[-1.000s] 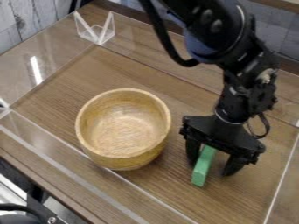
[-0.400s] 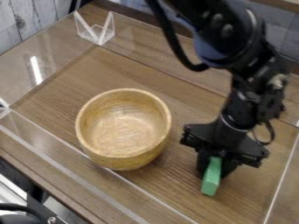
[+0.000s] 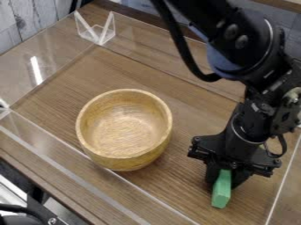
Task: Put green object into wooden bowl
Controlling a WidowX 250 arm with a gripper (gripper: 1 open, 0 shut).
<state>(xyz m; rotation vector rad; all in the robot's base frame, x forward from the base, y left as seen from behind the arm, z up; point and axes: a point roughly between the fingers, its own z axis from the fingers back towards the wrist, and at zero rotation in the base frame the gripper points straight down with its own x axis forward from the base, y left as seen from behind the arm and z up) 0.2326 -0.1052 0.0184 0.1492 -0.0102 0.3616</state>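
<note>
One gripper point(image 3: 226, 175), mine, pointing down, pinching the green object point(image 3: 221, 189) at its upper end on the desk point(image 3: 141, 66); wooden bowl point(image 3: 123, 128) sits just left, apart.

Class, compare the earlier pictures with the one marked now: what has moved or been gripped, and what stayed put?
The gripper has shut its jaws on the green object and shifted right and toward the camera, taking the block along the table, farther from the wooden bowl. The bowl stayed in place, empty.
</note>
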